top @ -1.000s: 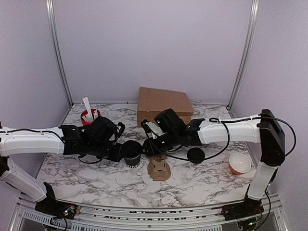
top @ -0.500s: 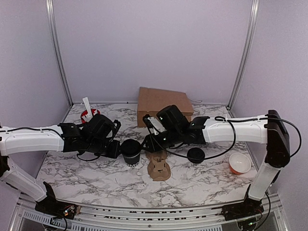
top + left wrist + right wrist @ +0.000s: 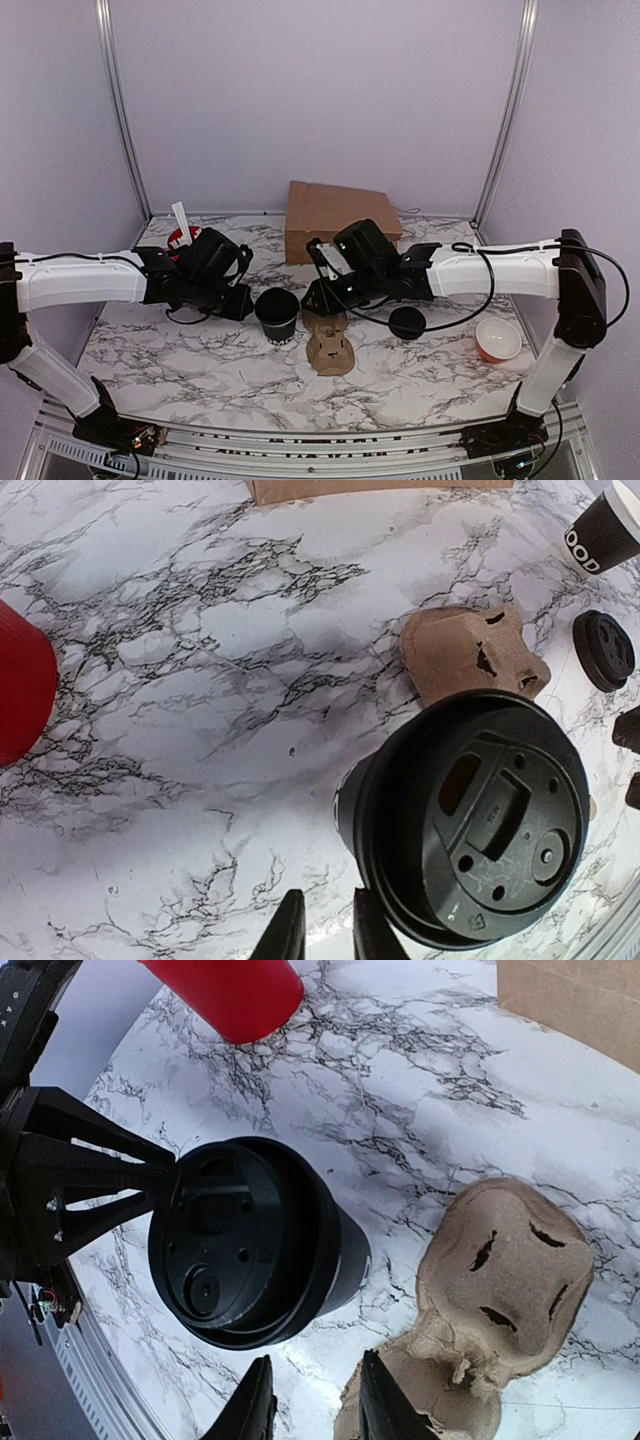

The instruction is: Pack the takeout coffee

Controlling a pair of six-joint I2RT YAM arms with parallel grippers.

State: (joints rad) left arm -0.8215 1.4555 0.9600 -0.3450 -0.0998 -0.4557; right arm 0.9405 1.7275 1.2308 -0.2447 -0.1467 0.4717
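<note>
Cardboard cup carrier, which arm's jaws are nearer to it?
Right. The right arm's jaws hover just behind the carrier; the left arm's sit past the takeout coffee, farther off.

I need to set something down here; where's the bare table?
Bare marble near-left, between coffee and the table's left edge; also near-right, between carrier and bowl. Crowded in the middle: left arm, coffee, carrier, lid, right arm.

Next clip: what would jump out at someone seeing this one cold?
The takeout coffee, black with its lid on, stands mid-table, flanked by the left gripper and the right gripper, neither gripping it. A brown pulp cup carrier lies just to its right, and a brown paper bag stands at the back.
</note>
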